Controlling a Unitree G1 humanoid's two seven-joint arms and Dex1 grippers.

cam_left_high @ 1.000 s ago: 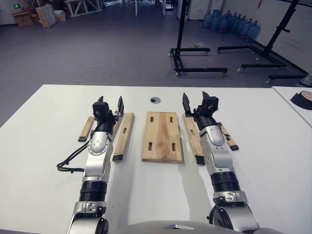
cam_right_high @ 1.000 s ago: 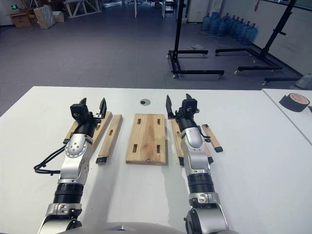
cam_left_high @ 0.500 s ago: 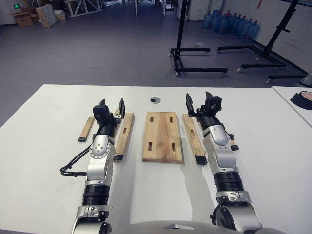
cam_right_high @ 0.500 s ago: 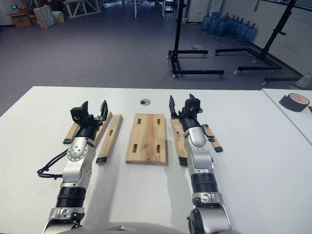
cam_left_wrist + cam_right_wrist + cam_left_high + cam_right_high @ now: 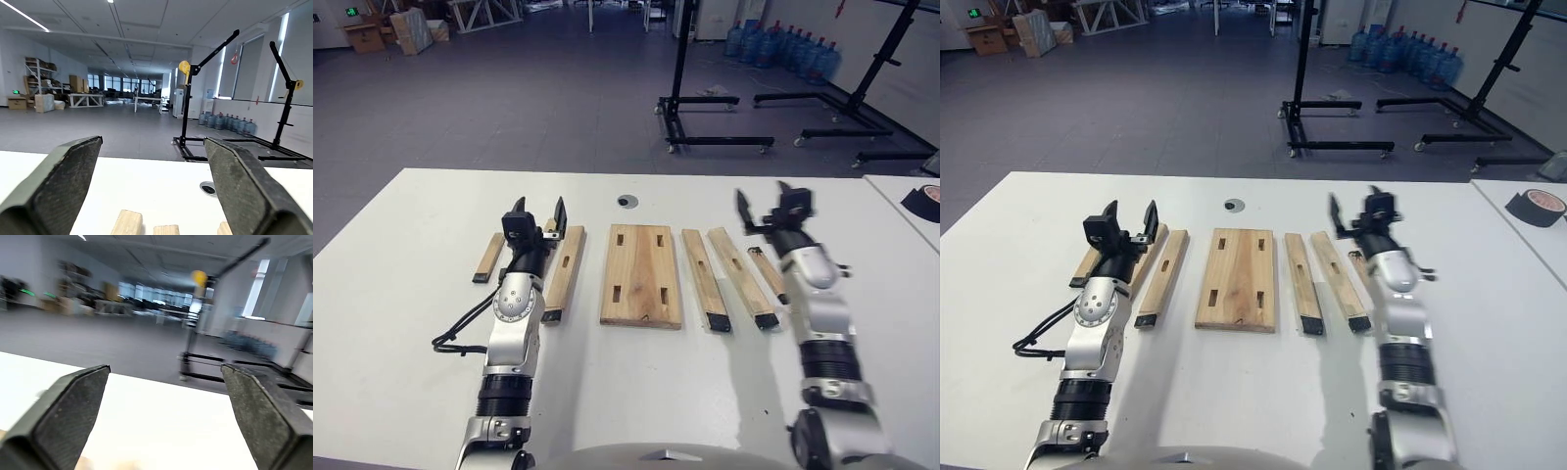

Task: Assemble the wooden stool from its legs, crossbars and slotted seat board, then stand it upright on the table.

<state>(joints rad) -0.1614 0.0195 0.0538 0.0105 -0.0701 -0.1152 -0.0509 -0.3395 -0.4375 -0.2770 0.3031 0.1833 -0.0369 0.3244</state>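
Note:
The slotted seat board lies flat mid-table. To its left are a long leg, a short crossbar and another wooden piece partly hidden under my left gripper. That gripper stands open well above their far ends. To the board's right lie two legs and a short crossbar, all uncovered. My right gripper is open with nothing in it, and hovers over the table past the far ends of those right pieces.
A round cable hole sits in the white table behind the board. A black cable loops beside my left arm. A tape roll lies on the neighbouring table at far right. Black wheeled stands are on the floor beyond.
My right arm has swung to the right, off the right-hand legs, so both legs and the short crossbar now lie uncovered. The left arm has barely moved.

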